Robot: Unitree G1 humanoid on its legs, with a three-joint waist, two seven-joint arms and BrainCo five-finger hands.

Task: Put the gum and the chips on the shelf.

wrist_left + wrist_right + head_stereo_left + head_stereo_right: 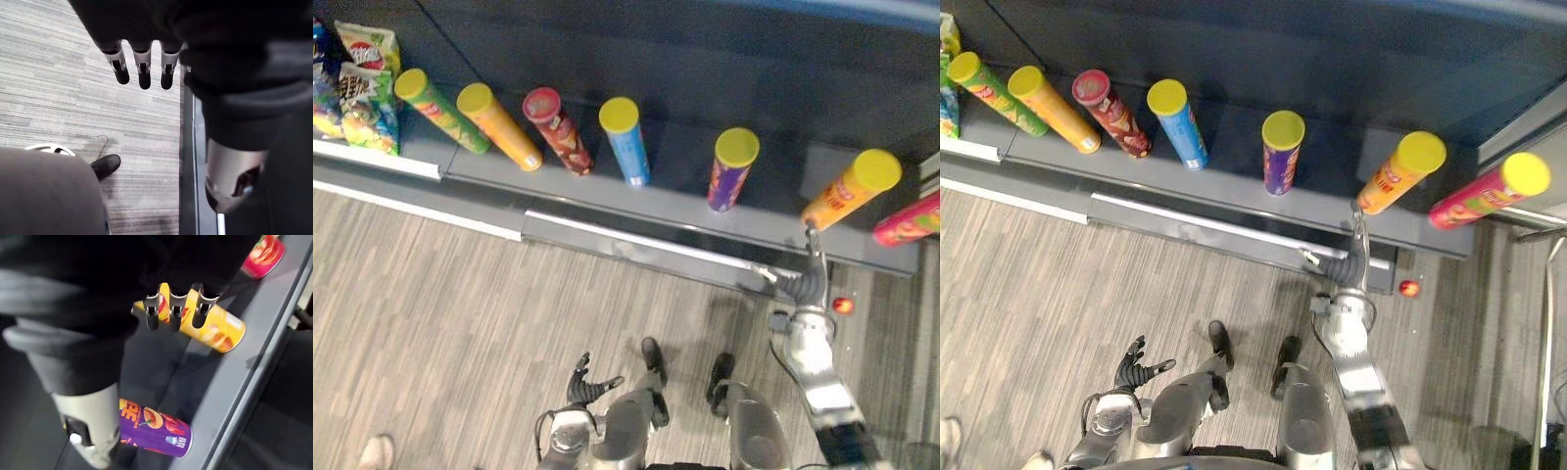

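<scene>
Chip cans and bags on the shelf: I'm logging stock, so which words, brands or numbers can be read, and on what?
Nothing reads clearly.
Purple can: orange lettering, blurred.
Orange can: print blurred, partly behind the right hand.
Snack bags: lettering too small.
Blue can: print too small.

Arms are mostly silver-grey: the right arm (815,372) has a glossy rounded shell narrowing toward the wrist, the left arm (1107,423) same finish with a round housing at the wrist end. Both the right hand (1349,266) and the left hand (588,384) wear a dark ribbed cover over back and wrist, bellows-like. The fingers (170,308) are slim silver links with slotted cut-outs and dark rounded tips (144,81); the thumb (95,416) is a fatter silver barrel with a dark recess near its end.
</scene>
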